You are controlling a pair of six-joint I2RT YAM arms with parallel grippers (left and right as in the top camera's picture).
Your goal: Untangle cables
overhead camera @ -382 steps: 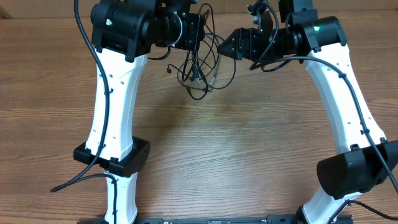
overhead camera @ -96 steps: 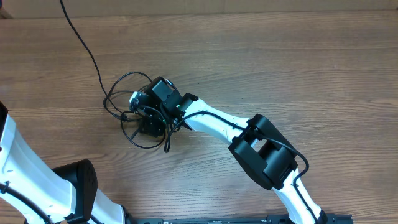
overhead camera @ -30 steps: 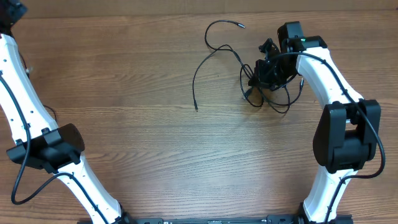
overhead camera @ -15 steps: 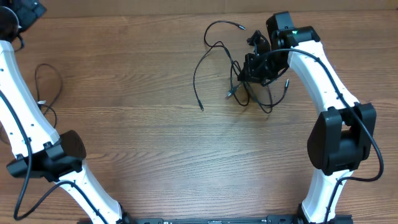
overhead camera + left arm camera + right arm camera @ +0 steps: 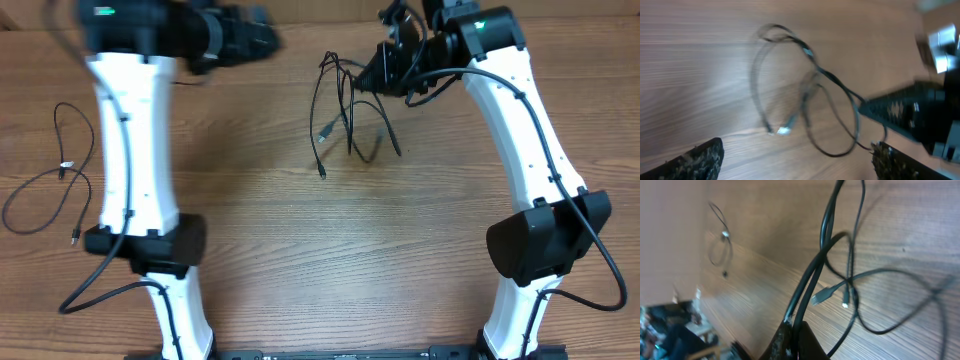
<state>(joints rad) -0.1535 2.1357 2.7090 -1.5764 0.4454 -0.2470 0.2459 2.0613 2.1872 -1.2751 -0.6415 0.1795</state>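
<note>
As the right gripper (image 5: 384, 68) lifted the tangle of thin black cables (image 5: 349, 112) it clamped off the wooden table (image 5: 400, 250), the left gripper (image 5: 258, 38), jaws apart, swung back from the freed black cord (image 5: 62, 170) lying far left, probably for another strand.

Brown wood-grain bench (image 5: 300, 250) fills the overhead shot, its grain running side to side beneath the right pincer (image 5: 378, 78). Beyond the pincer, along the far edge, there's a paler tan strip (image 5: 580, 8); wall or board, can't tell. Light's soft and even, with a pale sheen (image 5: 705, 65) on the wood.
</note>
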